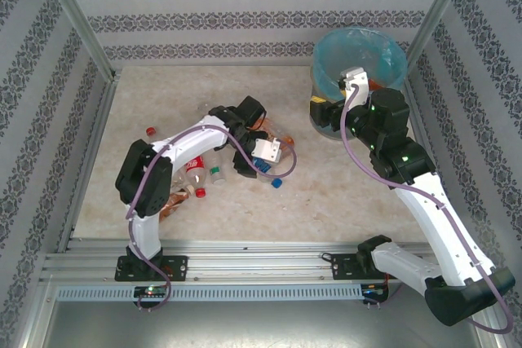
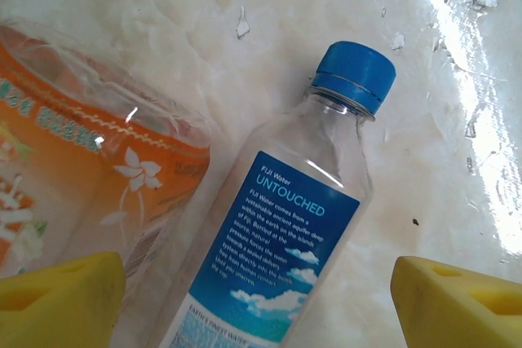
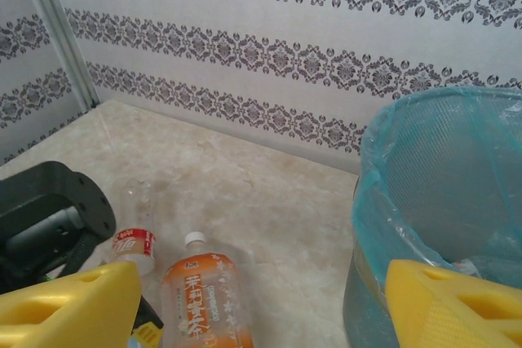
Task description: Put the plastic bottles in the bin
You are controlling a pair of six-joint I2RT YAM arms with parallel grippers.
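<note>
**Left hand** (image 2: 257, 309): positioned low over the middle of the counter (image 1: 342, 193). Its yellow fingers (image 2: 57, 299) are spread wide and grip nothing. A clear Fiji water bottle (image 2: 281, 250) lies on its side between them, its blue cap (image 2: 355, 75) pointing away from the wrist. Neither finger is seen touching it. Just beside it, to the left in the wrist view, lies an orange flowered-label bottle (image 2: 98, 152). The left finger overlaps its lower edge; contact cannot be determined.

**Right hand** (image 3: 263, 303): raised at the near side of the bin (image 1: 326, 50), fingers spread apart, empty.

**Bin:** upright at the far right corner of the counter, with a grey wall and a light-blue bag folded over the rim. Its contents are not legible.

**Other bottles, all on the counter outside the bin:**
- A white-capped orange bottle (image 3: 200, 295) lies on its side.
- A small clear bottle with a red band (image 3: 134, 242) lies next to it, close to the left arm's black wrist (image 3: 49, 209).
- In the overhead view, a red-labelled bottle (image 1: 194, 167), a green-capped bottle (image 1: 216, 174) and a brownish bottle (image 1: 175, 201) lie beside the left forearm.
- A red-capped item (image 1: 150, 130) sits apart, further left; its type cannot be determined.
</note>
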